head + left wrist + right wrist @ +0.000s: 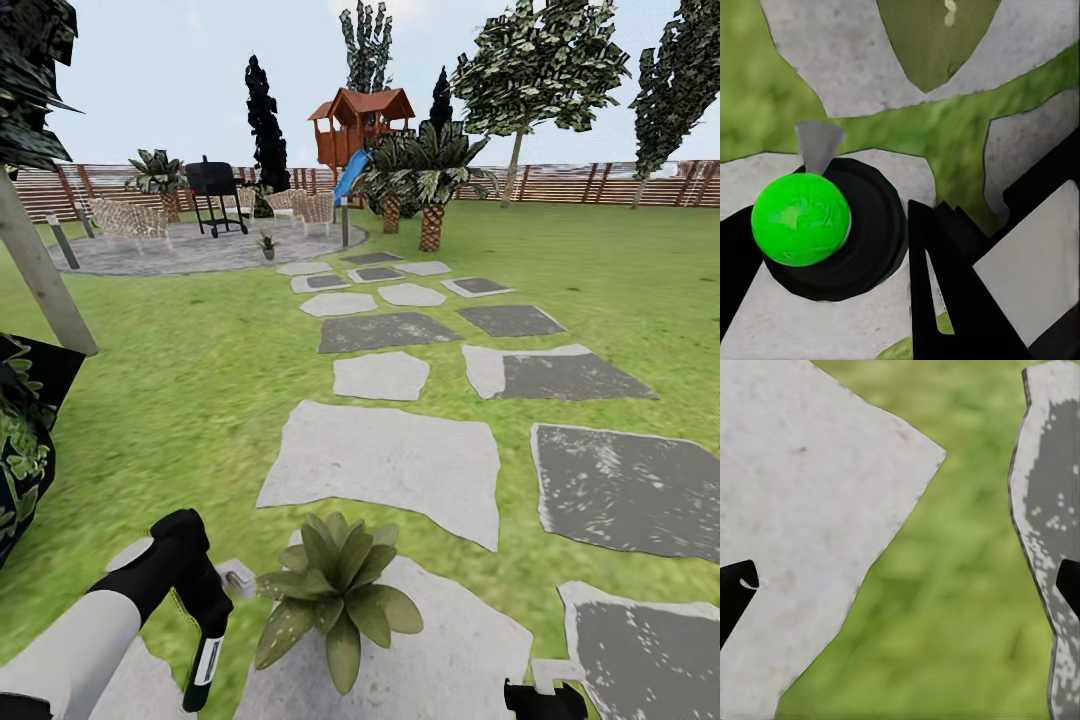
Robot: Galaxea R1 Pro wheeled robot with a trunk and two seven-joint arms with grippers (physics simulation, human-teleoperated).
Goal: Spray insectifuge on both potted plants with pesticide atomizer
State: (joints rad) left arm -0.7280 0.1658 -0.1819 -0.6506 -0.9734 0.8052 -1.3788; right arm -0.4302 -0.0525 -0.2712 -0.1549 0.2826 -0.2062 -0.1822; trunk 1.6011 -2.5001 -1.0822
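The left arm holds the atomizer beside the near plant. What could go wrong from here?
1. The pesticide atomizer hangs low in the left gripper, beside the near potted plant. Its nozzle seems aimed at stone, so spray may miss the leaves.
2. The far potted plant stands away on the patio; it could be left unsprayed.

The left claw (pixel 205 640) hides only part of the pesticide atomizer (pixel 207 662), leaving its dark body and white label in sight. The right claw (pixel 545 697) is cut off by the head view's lower edge. The far potted plant (pixel 267 245) at the patio's edge is too small to make out, and the near potted plant (pixel 335 590) hides its own pot under its leaves.
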